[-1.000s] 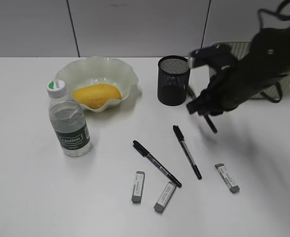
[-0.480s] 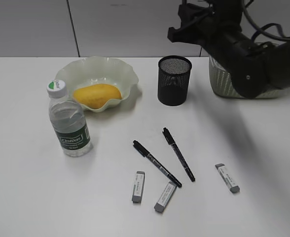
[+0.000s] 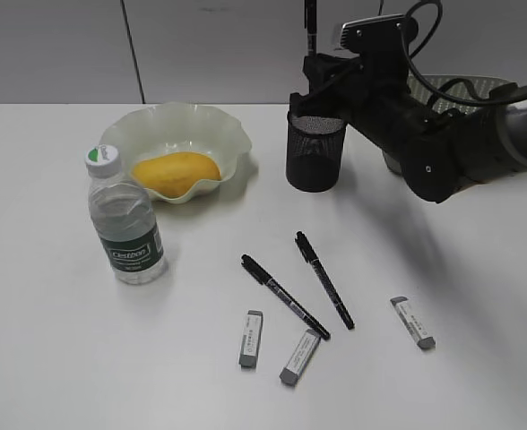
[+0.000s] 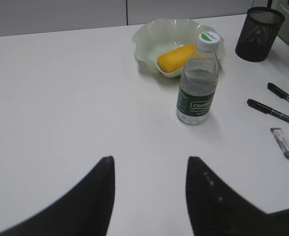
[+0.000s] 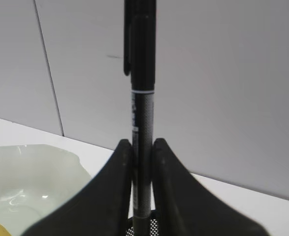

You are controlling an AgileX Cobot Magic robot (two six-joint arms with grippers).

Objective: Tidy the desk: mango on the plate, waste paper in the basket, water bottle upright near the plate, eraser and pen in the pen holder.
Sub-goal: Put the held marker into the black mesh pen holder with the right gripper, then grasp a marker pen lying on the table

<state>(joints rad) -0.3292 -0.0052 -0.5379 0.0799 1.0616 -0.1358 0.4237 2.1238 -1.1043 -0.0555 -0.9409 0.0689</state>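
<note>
The right arm reaches in from the right edge of the exterior view, its right hand (image 3: pixel 310 67) poised over the pen holder (image 3: pixel 315 150), a black mesh metal cup. Its two dark fingers (image 5: pixel 117 187) are pinched tight on a slim black pen (image 5: pixel 140 113), held upright with its lower end at the holder's rim. The left hand (image 4: pixel 149 196) hovers high over the bare white surface (image 4: pixel 61 98), jaws parted with nothing between them.

The smooth yellow mango (image 3: pixel 175 174) lies in the pale green, wavy-rimmed plate (image 3: pixel 201 121). The clear water bottle (image 3: pixel 125 224) stands upright just beside it. Two more pens (image 3: pixel 323 279) and three grey erasers (image 3: pixel 251 339) lie flat on the surface. The perforated basket (image 3: pixel 452 88) sits behind the right arm.
</note>
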